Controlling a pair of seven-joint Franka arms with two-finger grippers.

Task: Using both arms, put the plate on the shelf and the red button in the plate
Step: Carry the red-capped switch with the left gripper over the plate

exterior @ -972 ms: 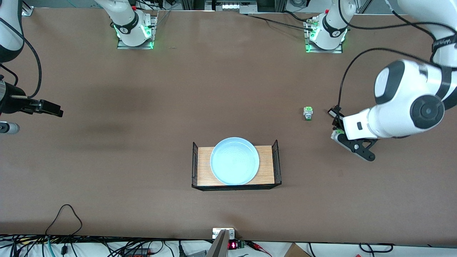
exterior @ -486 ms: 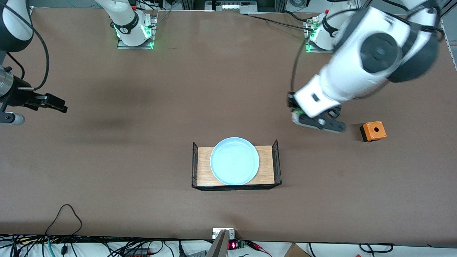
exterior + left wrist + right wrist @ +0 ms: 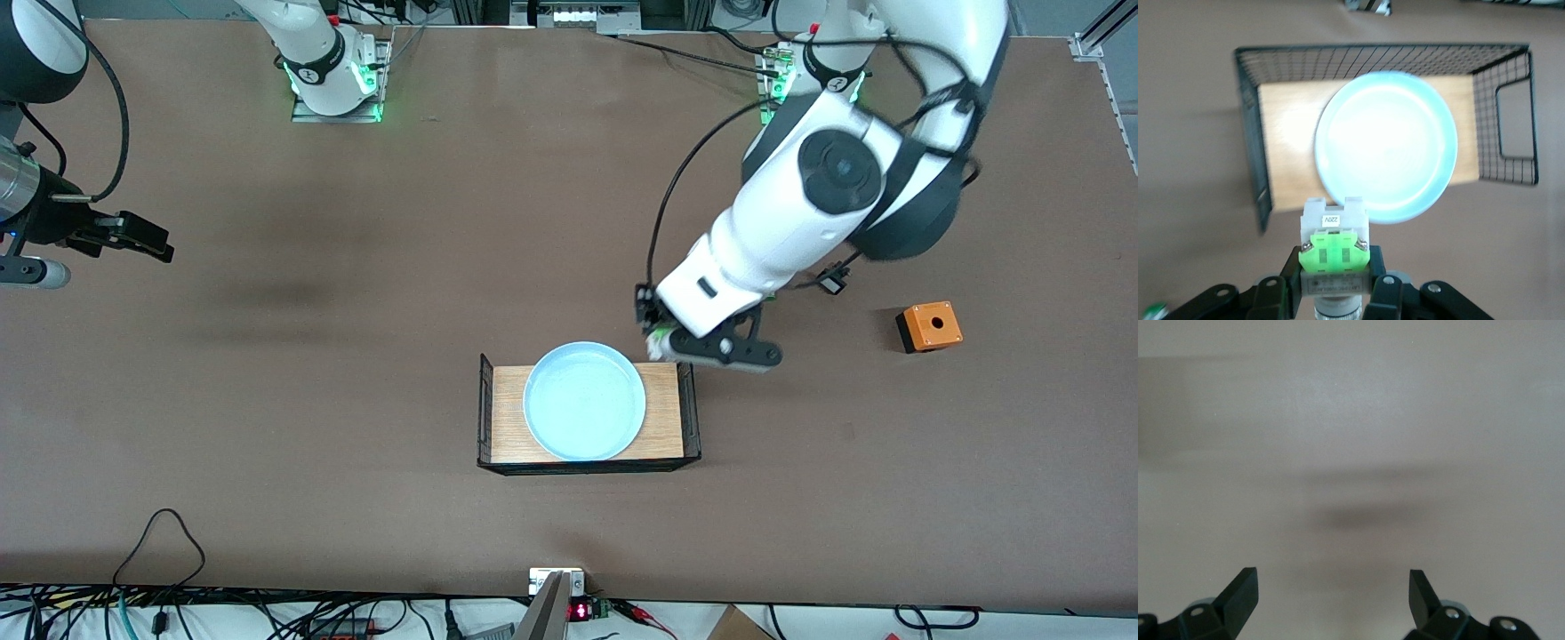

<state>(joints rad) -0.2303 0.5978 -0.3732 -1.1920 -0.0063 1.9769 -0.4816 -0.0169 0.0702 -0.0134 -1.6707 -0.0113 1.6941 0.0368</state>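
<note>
Red button (image 3: 1335, 250) carried in over the rack's end.
It is pinched in the left gripper (image 3: 662, 342) fingers beside the plate (image 3: 584, 400), mid-worktop; right gripper (image 3: 133, 236) waits, fingers spread, empty.

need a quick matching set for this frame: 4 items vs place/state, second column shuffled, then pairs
1. plate
2. red button
3. right gripper
4. orange box

a. open over bare table
b. on the table toward the left arm's end
c. in the mesh tray on the wooden base
d. clamped in the left gripper, at the tray's edge

Pairs: 1-c, 2-d, 3-a, 4-b
</note>
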